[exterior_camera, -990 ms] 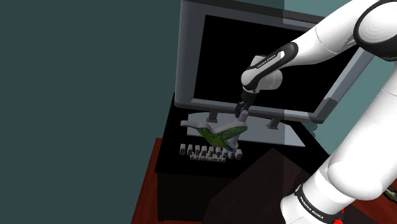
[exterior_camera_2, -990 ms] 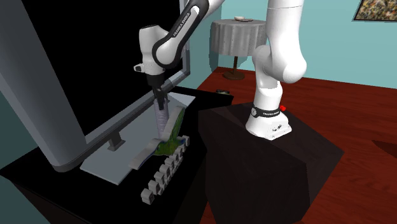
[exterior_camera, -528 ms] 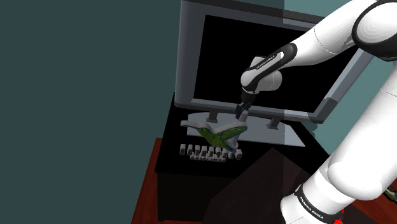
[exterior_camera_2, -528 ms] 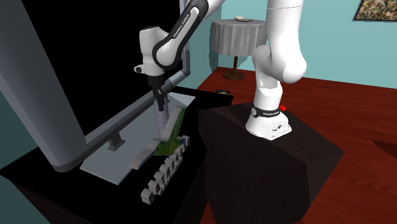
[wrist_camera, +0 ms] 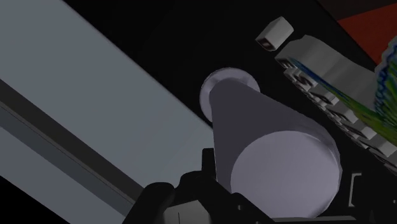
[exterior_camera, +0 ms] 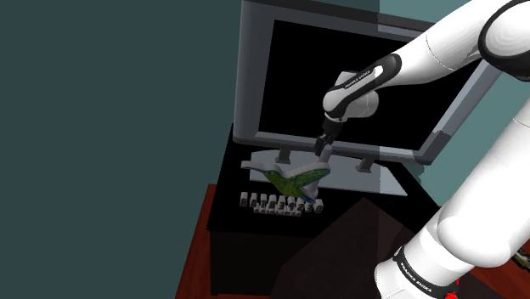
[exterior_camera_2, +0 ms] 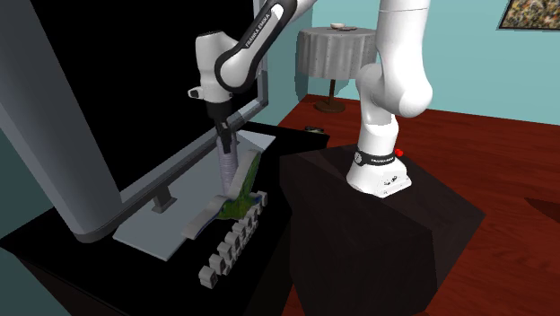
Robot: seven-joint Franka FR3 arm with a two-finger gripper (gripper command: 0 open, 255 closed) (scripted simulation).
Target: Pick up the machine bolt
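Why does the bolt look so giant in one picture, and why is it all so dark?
Wrist view: the bolt looks giant because the camera sits right beside it, and the picture is dim. Shoulder view: dark too, with a soft shine on the white arm. Second exterior view: brighter, with the red floor well lit.

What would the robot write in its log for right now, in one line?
tool: shut on machine bolt | pose: upright, head downward | nearby: green hummingbird figure, monitor base | lifted clear: cannot tell
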